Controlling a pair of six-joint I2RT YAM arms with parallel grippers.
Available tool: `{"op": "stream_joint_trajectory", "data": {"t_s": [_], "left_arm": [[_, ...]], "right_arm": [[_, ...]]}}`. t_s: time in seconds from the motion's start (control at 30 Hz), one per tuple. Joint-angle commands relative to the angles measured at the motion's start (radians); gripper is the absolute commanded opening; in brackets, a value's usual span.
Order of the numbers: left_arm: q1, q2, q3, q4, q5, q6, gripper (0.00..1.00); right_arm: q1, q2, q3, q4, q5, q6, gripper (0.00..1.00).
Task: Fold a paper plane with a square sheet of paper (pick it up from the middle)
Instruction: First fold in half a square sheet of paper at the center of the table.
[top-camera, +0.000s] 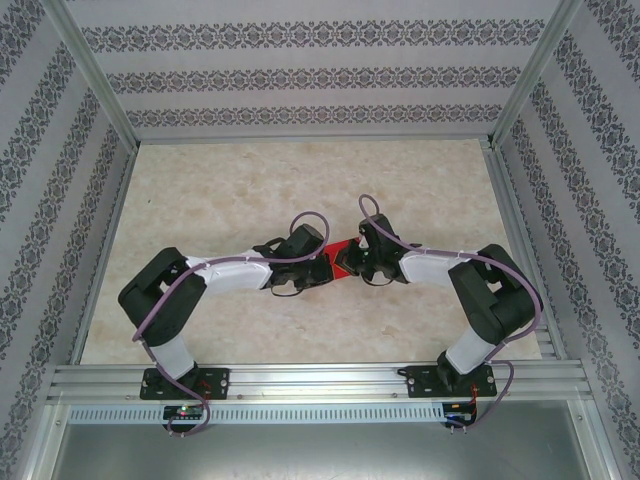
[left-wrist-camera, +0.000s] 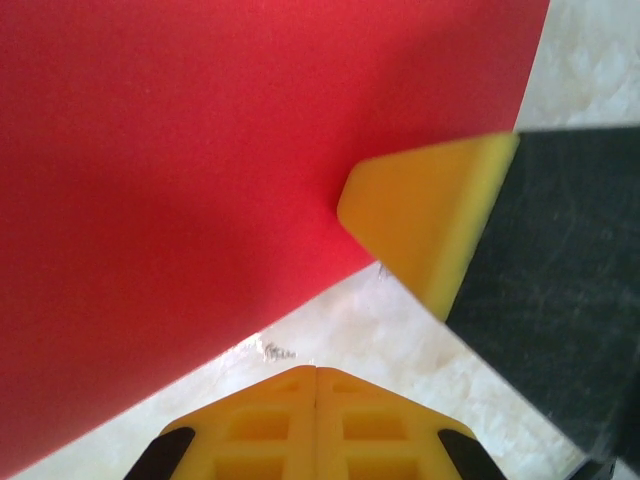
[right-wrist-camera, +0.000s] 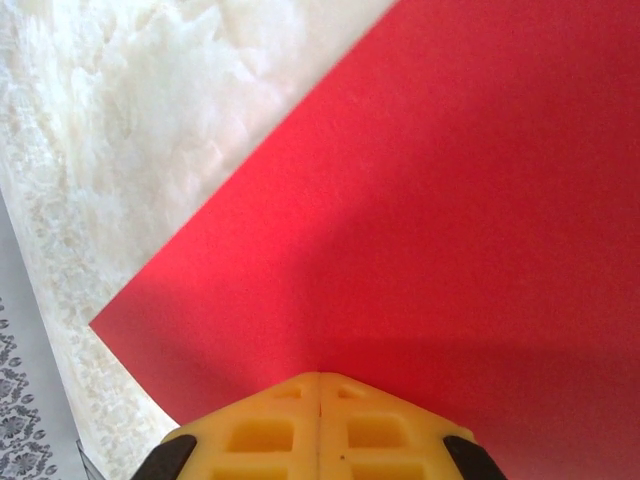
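The red sheet of paper (top-camera: 341, 255) lies flat on the table between my two grippers, mostly hidden under them in the top view. In the left wrist view the paper (left-wrist-camera: 180, 180) covers the upper left, and my left gripper (left-wrist-camera: 316, 372) is shut just off its near edge, over bare table, holding nothing. My right gripper (left-wrist-camera: 425, 225) comes in from the right there, its yellow tip at the paper's edge. Seen from the right wrist, the right gripper (right-wrist-camera: 320, 378) is shut with its tip down on the paper (right-wrist-camera: 450, 200). One corner of the sheet (right-wrist-camera: 95, 323) points left.
The marbled beige table (top-camera: 250, 190) stretches out on all sides of the paper. Patterned walls (top-camera: 310, 75) and metal frame posts (top-camera: 95, 75) enclose it. An aluminium rail (top-camera: 320, 382) carries both arm bases at the near edge.
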Motion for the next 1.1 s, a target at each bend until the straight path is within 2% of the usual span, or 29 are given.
{"op": "stream_joint_trajectory", "data": {"t_s": [0.0, 0.3, 0.73, 1.07], "left_arm": [[0.008, 0.023, -0.016, 0.101, -0.032, -0.062, 0.00], [0.008, 0.053, -0.006, 0.057, -0.070, -0.051, 0.00], [0.008, 0.078, 0.022, 0.019, -0.081, -0.037, 0.00], [0.008, 0.091, 0.014, 0.105, -0.026, -0.039, 0.00]], "right_arm": [[0.008, -0.004, -0.027, 0.054, -0.009, 0.021, 0.02], [0.008, -0.065, -0.119, 0.082, -0.009, 0.006, 0.02], [0.008, 0.005, -0.087, 0.127, -0.037, 0.004, 0.03], [0.008, 0.035, -0.110, 0.144, -0.036, 0.010, 0.03]]}}
